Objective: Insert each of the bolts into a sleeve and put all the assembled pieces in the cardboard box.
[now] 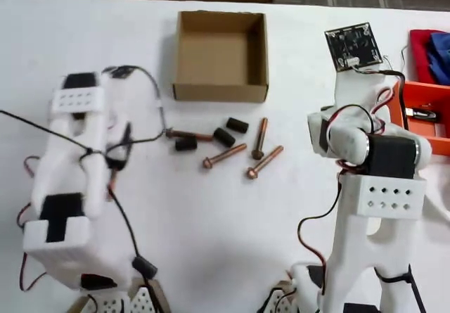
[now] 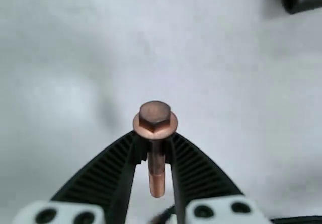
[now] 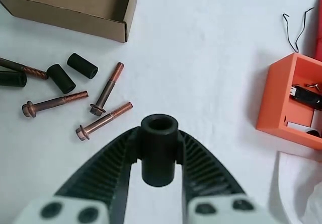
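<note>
One bolt [image 2: 155, 126] fills left claw [image 2: 155, 142]; right claw [image 3: 159, 136] pinches sleeve [image 3: 159, 158].

One copper-coloured metal flanged bolt [image 2: 155, 121], clamped in the left claw [image 2: 155, 142]: smooth, soft sheen.
One black cylindrical sleeve [image 3: 159, 158], clamped in the right claw [image 3: 159, 133]: matt, smooth (plastic or rubber, cannot tell).
Both claws' fingers [image 3: 204, 166]: black ribbed plastic.
One brown cardboard box [image 3: 70, 16], well beyond the right claw: matt.
One white table [image 3: 211, 58]: matt.

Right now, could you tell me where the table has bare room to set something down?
Free: the table between left arm and right arm, on their side of the loose bolts; also between cardboard box and right arm. Crowded: bolts and sleeves by the box's front.
</note>
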You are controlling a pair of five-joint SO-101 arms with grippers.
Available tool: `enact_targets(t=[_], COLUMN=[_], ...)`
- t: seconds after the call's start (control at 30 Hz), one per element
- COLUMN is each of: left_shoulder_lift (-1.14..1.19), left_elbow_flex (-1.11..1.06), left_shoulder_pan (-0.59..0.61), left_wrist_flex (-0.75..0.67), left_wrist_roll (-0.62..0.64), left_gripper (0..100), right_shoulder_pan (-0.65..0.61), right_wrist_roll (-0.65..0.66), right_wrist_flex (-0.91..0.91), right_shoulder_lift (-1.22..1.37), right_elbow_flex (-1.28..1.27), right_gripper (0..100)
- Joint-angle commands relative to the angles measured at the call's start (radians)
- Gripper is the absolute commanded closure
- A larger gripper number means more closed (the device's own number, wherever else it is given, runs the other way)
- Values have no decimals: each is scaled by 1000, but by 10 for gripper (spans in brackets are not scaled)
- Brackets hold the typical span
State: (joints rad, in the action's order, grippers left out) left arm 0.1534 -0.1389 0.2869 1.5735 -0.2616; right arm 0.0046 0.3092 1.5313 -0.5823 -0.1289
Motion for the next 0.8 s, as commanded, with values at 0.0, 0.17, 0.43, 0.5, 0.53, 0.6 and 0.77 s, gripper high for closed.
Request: enact_targets(t=[0.0, 0.17, 0.43, 0.5, 0.53, 0.6, 0.77], left_shoulder_lift=[-55, -34, 183, 213, 227, 239, 241], left_elbow_flex=[-50, -203, -53, 21, 56, 111, 162], left_shoulder_pan=[97, 74, 117, 112, 110, 109, 114], left_wrist_flex=[-166, -428, -442, -371, -334, -287, -273], left_wrist_roll=[-164, -241, -138, -87, -68, -48, -46], left_gripper=[941, 944, 937, 898, 871, 847, 853], right_shoulder_pan=[4, 4, 4, 4, 4, 4, 4], right_wrist_roll=[2, -3, 2, 2, 2, 2, 2], right_wrist_flex=[1, -2, 4, 4, 4, 4, 4], right_shoulder_lift=[-27, -22, -30, -30, -30, -25, -22], right_elbow_flex=[6, 6, 6, 6, 6, 6, 5], right_gripper=[976, 976, 976, 976, 976, 976, 976])
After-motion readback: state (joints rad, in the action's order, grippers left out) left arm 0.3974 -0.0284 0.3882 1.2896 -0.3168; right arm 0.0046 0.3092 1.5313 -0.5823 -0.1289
